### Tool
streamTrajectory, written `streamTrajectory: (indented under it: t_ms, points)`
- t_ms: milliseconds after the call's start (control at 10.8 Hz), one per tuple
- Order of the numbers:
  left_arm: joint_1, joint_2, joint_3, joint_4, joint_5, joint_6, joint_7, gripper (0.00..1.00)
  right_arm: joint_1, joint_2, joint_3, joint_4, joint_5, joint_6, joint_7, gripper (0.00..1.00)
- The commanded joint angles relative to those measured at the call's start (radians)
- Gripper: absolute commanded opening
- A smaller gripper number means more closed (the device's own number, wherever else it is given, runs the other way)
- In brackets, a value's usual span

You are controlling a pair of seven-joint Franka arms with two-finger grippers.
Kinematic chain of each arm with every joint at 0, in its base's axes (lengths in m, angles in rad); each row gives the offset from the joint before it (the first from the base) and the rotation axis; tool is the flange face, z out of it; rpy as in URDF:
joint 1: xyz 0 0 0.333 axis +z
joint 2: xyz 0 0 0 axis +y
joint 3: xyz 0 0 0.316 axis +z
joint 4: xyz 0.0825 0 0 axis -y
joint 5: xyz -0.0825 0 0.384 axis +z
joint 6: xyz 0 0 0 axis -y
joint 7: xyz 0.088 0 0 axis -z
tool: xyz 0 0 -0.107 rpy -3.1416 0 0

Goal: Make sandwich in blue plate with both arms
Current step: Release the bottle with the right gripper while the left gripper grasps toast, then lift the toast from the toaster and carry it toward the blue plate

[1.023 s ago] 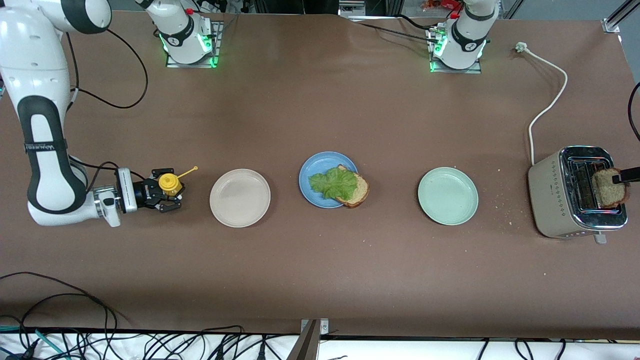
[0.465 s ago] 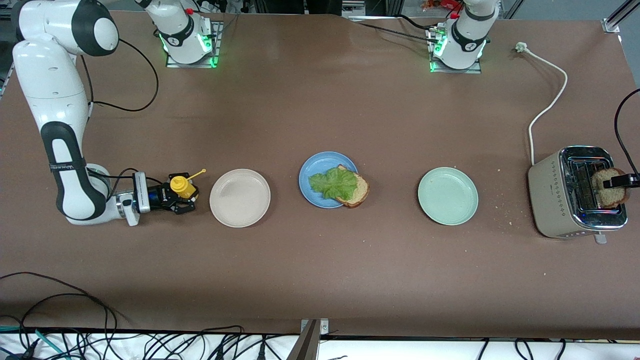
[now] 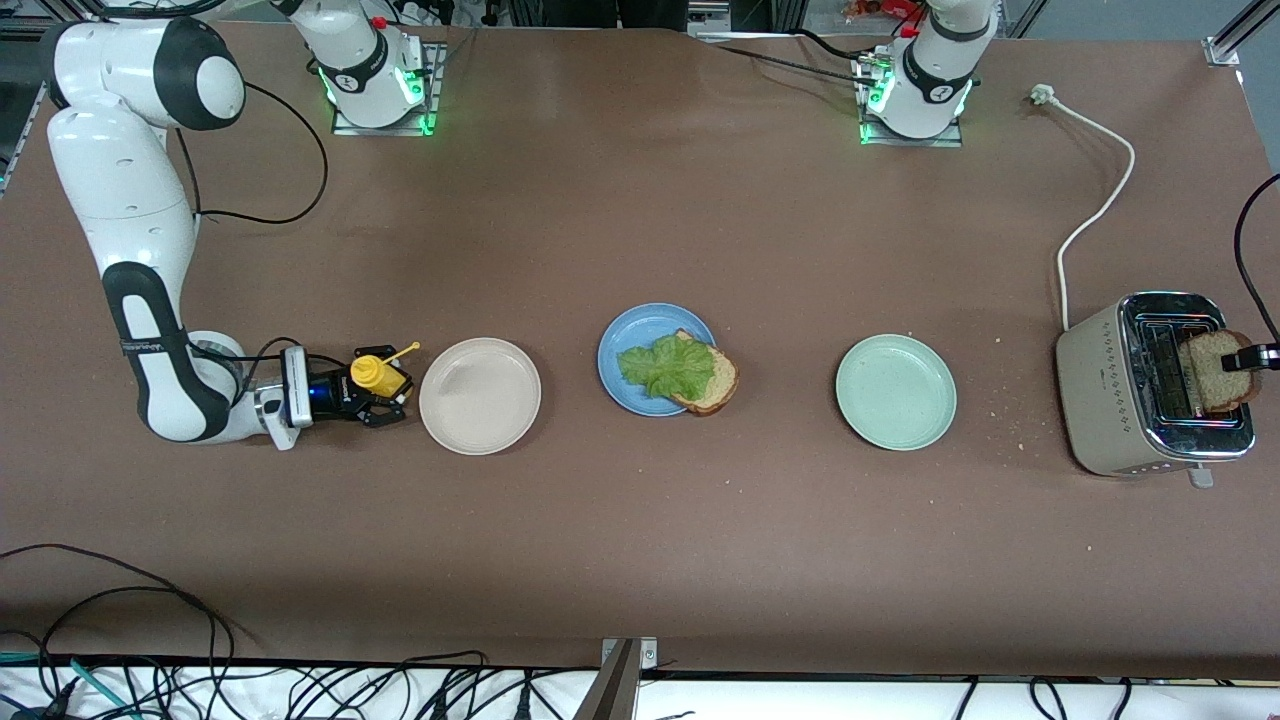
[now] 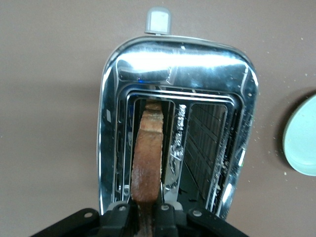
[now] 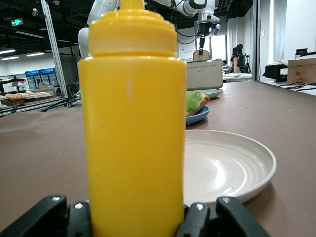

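The blue plate (image 3: 630, 335) sits mid-table with a brown bread slice (image 3: 716, 386) and a green lettuce leaf (image 3: 664, 366) on it. A second bread slice (image 3: 1212, 372) stands upright in a slot of the silver toaster (image 3: 1110, 400). My left gripper (image 4: 147, 210) is over the toaster and shut on the top edge of this slice (image 4: 148, 153). My right gripper (image 3: 385, 392) is shut on an upright yellow squeeze bottle (image 3: 372, 374), low beside the beige plate (image 3: 480, 395), toward the right arm's end. The bottle (image 5: 131, 123) fills the right wrist view.
A pale green plate (image 3: 895, 390) lies between the blue plate and the toaster. The toaster's white cord (image 3: 1095, 215) runs toward the arm bases. Crumbs lie around the toaster. Black cables hang along the table edge nearest the front camera.
My left gripper's fingers have closed on the bread slice in the toaster. My right arm has carried the yellow bottle closer to the beige plate.
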State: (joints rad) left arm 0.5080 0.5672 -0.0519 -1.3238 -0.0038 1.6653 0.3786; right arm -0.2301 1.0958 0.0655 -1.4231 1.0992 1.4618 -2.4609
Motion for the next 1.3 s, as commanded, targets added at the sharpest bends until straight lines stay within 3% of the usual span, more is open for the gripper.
streamTrajectory:
  t_ms: [0, 93, 558, 744, 1116, 1209]
  points:
    - [-0.017, -0.074, -0.014, 0.038, 0.004, -0.134, -0.009, 0.00, -0.026, 0.022, 0.017, 0.038, 0.016, -0.026, -0.004, 0.32]
    - [-0.041, -0.090, -0.014, 0.066, 0.017, -0.186, -0.009, 0.00, -0.031, 0.022, 0.016, 0.039, 0.019, -0.026, -0.006, 0.99]
    - [-0.184, -0.156, -0.045, 0.089, 0.004, -0.350, -0.012, 0.00, -0.043, 0.021, 0.007, 0.069, 0.034, -0.047, 0.000, 1.00]
    - [-0.215, -0.170, -0.138, 0.087, -0.028, -0.404, -0.045, 0.00, -0.054, 0.021, 0.000, 0.070, 0.030, -0.075, 0.000, 1.00]
    - [-0.241, -0.158, -0.385, 0.074, -0.180, -0.427, -0.445, 0.00, -0.051, 0.013, -0.110, 0.107, -0.030, -0.142, 0.000, 1.00]
    - [-0.264, -0.129, -0.397, 0.064, -0.271, -0.420, -0.479, 0.00, -0.051, 0.013, -0.143, 0.127, -0.041, -0.168, 0.000, 1.00]
